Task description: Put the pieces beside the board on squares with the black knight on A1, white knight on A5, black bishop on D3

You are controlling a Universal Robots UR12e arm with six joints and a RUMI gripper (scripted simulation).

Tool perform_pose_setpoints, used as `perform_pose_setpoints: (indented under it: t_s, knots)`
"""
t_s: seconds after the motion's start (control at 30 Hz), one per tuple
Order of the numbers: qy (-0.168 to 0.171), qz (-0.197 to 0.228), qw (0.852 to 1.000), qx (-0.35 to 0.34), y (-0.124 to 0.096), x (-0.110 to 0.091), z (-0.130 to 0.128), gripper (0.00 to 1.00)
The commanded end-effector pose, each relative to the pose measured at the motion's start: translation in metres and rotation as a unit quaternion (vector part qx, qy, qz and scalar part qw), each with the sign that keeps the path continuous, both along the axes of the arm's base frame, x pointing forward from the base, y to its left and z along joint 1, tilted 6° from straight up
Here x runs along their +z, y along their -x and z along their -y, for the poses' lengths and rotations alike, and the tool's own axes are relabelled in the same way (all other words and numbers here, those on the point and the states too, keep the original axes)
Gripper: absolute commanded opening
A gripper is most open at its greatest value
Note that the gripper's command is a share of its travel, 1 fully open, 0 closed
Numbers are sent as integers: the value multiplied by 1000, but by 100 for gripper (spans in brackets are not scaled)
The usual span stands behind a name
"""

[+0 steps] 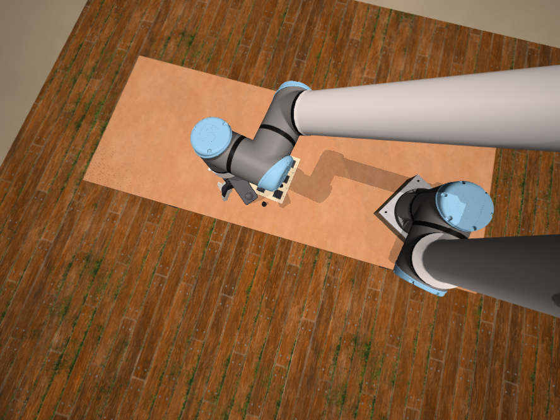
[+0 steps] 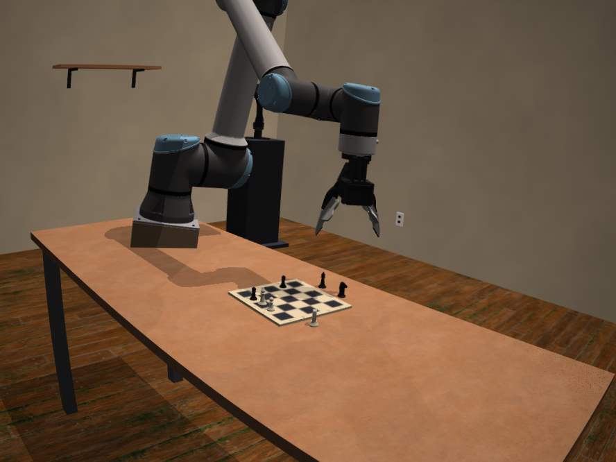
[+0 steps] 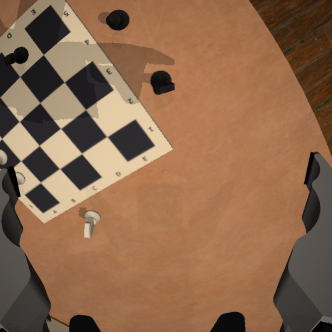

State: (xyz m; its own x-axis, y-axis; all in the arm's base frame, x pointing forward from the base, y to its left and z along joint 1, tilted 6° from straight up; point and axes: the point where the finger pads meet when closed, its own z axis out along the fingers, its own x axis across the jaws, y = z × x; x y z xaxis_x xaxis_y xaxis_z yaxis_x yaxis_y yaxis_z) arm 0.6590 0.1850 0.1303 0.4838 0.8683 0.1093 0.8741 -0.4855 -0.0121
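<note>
The only writing I can make out is on the pale border of the chessboard (image 3: 150, 131), seen from the wrist camera. Along the lower edge runs a row of letters, and C, D and E read fairly clearly there, with what look like A and B further left, small and blurred. Up the right-hand edge run the numbers, turned sideways: 1 near the corner, then 2, then what I take for 3 and 4 in shadow, and 5 by the top corner. A D and an E show on the far edge at the upper left. From the exterior and top views the marks are too small to read.
</note>
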Motion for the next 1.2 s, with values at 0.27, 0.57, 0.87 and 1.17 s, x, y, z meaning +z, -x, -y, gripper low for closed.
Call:
perform_pose_setpoints:
  t_s: [0.27,0.57,0.87,1.17]
  knots:
    - [0,0,1000,-5,-1,1,0,100]
    - [-2,-3,999,-43,0,-2,-1,100]
    - [-7,-16,986,-163,0,-9,-4,100]
    - [-13,-29,954,-298,0,-17,-6,100]
